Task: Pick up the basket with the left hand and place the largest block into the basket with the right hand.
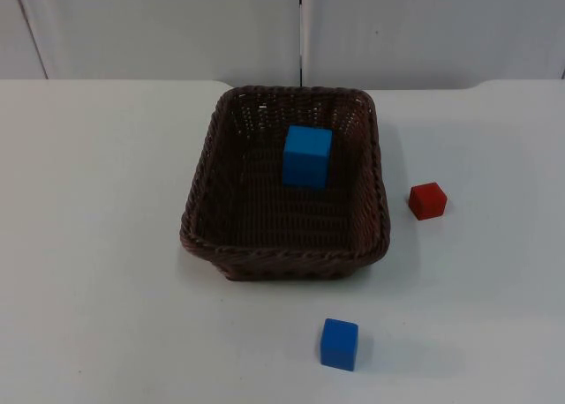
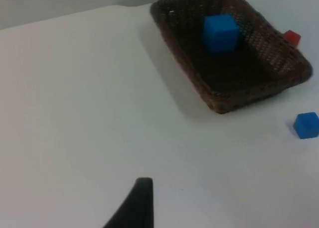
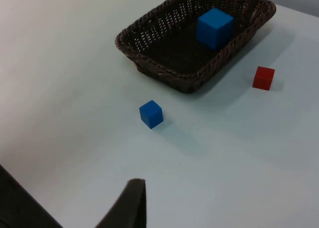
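Nearest, a small matte blue cube [image 1: 339, 343] sits loose on the white bench [image 1: 97, 245]. Farther right, a smaller red cube [image 1: 427, 200]. Mid-bench rests the dark woven basket [image 1: 284, 256], ridged rim, the largest blue block [image 1: 307, 156] already inside, likely delivered. Left gripper [image 2: 142, 184] and right gripper [image 3: 134, 184] wait well back; finger spread I can't tell.

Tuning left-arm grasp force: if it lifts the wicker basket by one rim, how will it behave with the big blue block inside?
The basket looks like stiff woven wicker, so probably holds shape. Lifted by one rim it would likely tilt, and the large blue block, resting loose on the floor, may slide. Textured weave should grip well.
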`<state>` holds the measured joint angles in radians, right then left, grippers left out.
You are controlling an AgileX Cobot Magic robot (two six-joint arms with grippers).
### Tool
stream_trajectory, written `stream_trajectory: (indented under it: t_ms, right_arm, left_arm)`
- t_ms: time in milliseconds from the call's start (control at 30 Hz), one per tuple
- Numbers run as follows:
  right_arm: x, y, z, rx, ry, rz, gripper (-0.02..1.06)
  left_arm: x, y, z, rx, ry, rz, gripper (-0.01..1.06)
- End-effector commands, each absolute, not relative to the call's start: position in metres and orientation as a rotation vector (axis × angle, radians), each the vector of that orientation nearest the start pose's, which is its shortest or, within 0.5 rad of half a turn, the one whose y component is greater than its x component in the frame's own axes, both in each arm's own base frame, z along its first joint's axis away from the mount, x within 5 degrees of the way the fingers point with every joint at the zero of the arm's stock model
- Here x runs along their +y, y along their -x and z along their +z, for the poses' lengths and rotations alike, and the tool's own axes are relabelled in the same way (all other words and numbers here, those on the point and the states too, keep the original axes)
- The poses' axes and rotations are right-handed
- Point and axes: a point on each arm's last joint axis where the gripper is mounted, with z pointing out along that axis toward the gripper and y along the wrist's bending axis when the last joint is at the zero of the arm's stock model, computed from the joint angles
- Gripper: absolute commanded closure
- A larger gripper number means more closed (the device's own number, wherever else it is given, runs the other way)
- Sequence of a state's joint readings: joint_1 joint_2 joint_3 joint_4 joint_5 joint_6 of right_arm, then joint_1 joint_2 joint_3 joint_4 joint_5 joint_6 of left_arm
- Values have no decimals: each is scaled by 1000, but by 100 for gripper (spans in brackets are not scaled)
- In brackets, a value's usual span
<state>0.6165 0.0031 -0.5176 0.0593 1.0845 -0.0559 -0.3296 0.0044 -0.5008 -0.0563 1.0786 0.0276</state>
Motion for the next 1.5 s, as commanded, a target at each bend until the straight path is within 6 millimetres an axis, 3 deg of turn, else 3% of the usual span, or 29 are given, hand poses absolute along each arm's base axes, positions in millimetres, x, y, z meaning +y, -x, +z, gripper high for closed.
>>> stream_trajectory:
  t_ms: [0,500,1133,1467]
  right_arm:
    - [0,9,281,1950,690,419,-1]
    - [0,9,281,1950,690,419,-1]
    - [0,9,281,1950,688,417,-1]
    - [1,9,281,1987,535,323,-1]
  left_arm:
    - [-3,6,275,2047,-295,-200,0]
    - [-4,5,275,2062,-16,-33,0]
    - [-4,5,275,2062,-8,-28,0]
    - [-4,5,275,2062,-8,-28,0]
